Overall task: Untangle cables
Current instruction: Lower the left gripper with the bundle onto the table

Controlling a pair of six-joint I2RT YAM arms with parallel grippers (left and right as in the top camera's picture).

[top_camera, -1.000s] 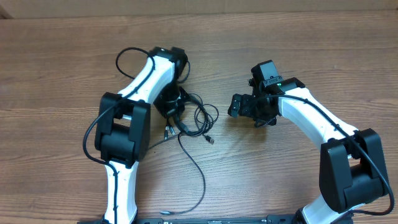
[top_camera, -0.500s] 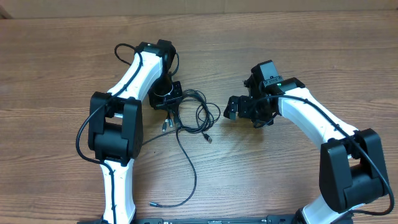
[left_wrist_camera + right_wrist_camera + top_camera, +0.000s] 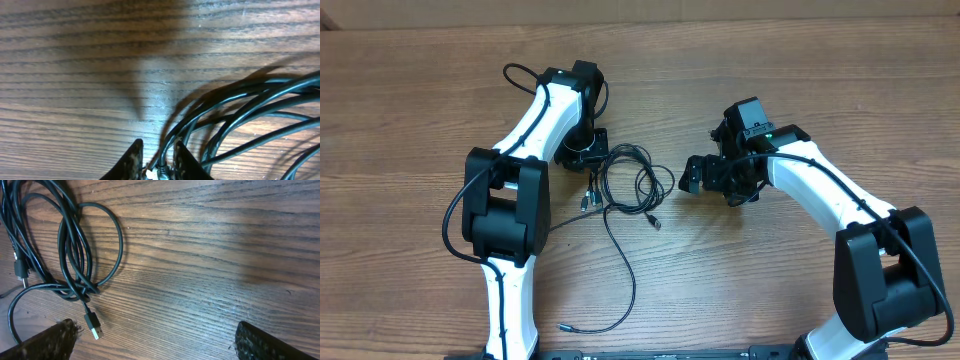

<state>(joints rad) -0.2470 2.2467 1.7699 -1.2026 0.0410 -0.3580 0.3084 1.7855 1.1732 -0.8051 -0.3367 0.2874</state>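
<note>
The cables (image 3: 632,180) lie as a tangle of thin black loops in the middle of the table. One long strand trails toward the front and ends in a small plug (image 3: 563,326). My left gripper (image 3: 588,157) sits at the tangle's left edge. In the left wrist view its jaws (image 3: 156,152) stand slightly apart, with a cable strand (image 3: 240,100) running loosely between the tips. My right gripper (image 3: 705,172) hovers to the right of the tangle, wide open with nothing in it (image 3: 155,335). The loops (image 3: 75,245) and a USB plug (image 3: 93,325) show ahead of its left finger.
Bare wooden tabletop (image 3: 770,280) surrounds the tangle. The left arm's own thicker black wire (image 3: 515,75) loops out at the back left. Both arm bases stand at the front edge.
My left gripper moved left and back, dragging the long strand's end leftward. Its jaws have since parted a little around the strand. The right arm barely moved.
</note>
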